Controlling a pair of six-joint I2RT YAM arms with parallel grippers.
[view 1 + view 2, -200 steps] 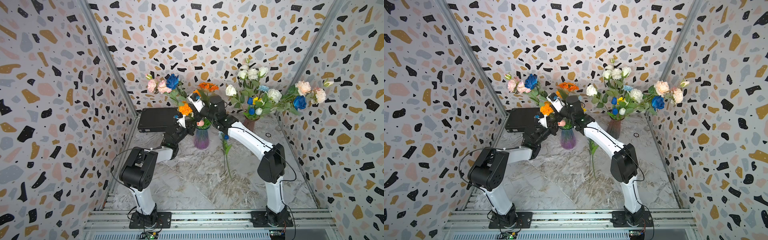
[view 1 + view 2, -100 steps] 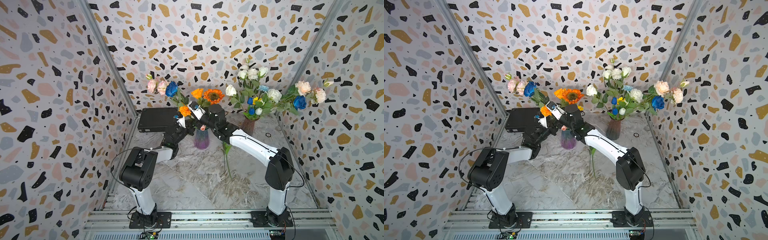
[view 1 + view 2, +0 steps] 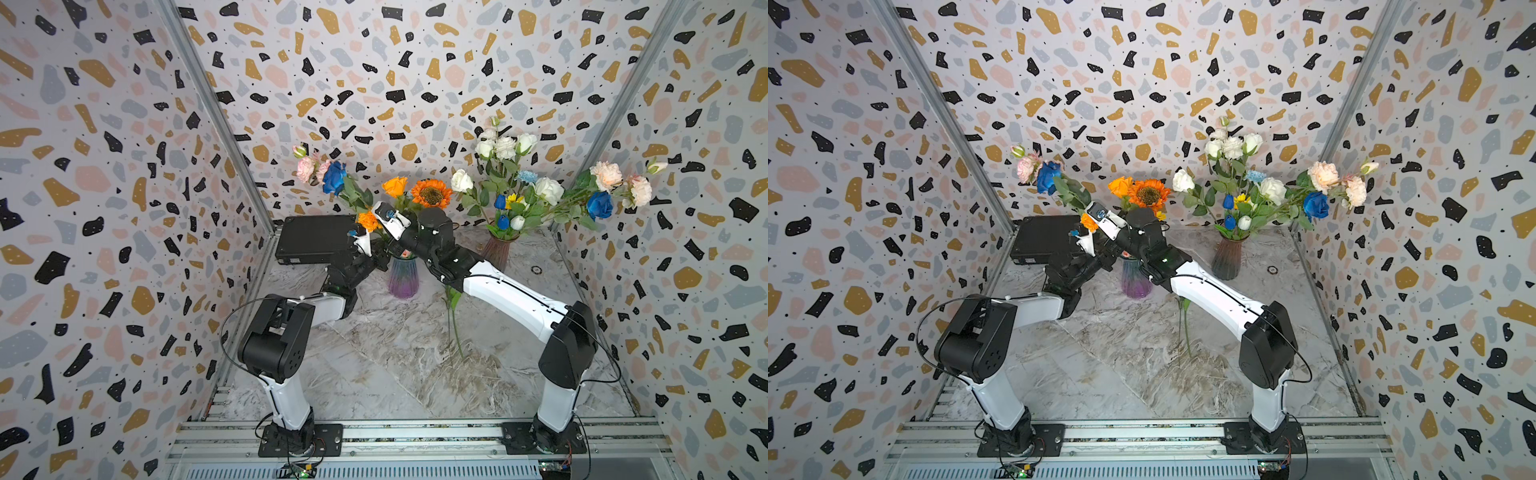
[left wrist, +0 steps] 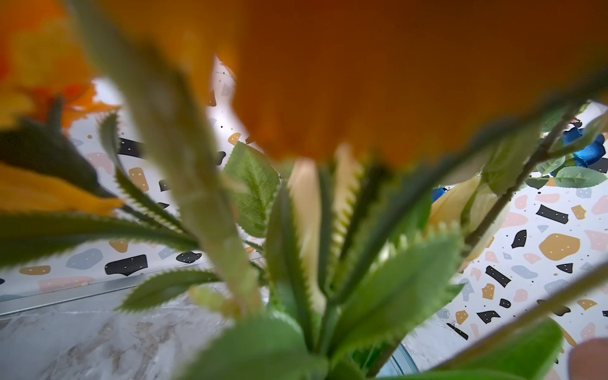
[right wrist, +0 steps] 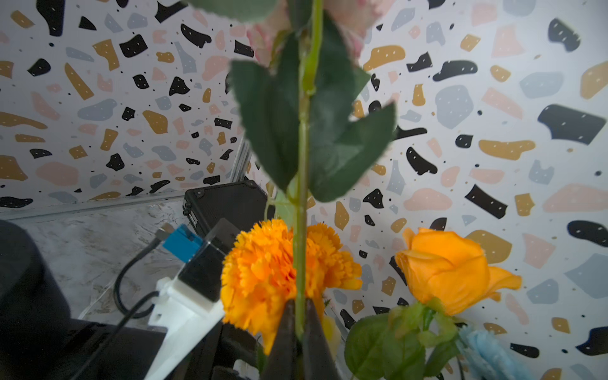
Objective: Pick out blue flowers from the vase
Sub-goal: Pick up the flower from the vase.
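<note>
Right gripper (image 5: 297, 307) has tipped the blue rose (image 3: 334, 178) lower, toward the left wall

Its jaws are clamped tight on the rose's stem (image 5: 301, 164) just above the purple vase (image 3: 402, 279). Over the last second the bloom has dipped and the sunflower (image 3: 431, 193) has come clear, so the stem looks partly drawn, probably not free yet. The left gripper (image 3: 377, 258) sits by the vase's neck; whether it grips anything I cannot tell. Room is tight near the bloom, with the black case (image 3: 316, 243) and wall close; bare table (image 3: 374, 374) lies in front. More blue flowers wait in the brown vase (image 3: 496, 253)
</note>
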